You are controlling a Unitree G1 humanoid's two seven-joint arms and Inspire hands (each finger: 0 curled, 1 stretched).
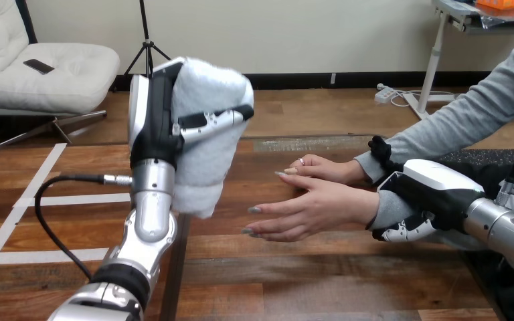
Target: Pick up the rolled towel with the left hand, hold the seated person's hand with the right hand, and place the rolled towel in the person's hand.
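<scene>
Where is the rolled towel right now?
The rolled towel is left of centre in the head view, gripped upright by the left hand above the table, apart from the person's nearer open hand to its right.

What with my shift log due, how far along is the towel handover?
Done: the left hand holds the rolled towel raised off the table, fingers curled round it. In hand: the right hand grips the person's wrist, and the person's nearer hand is open. Left: the towel hangs apart from that hand, so placing it remains.
</scene>
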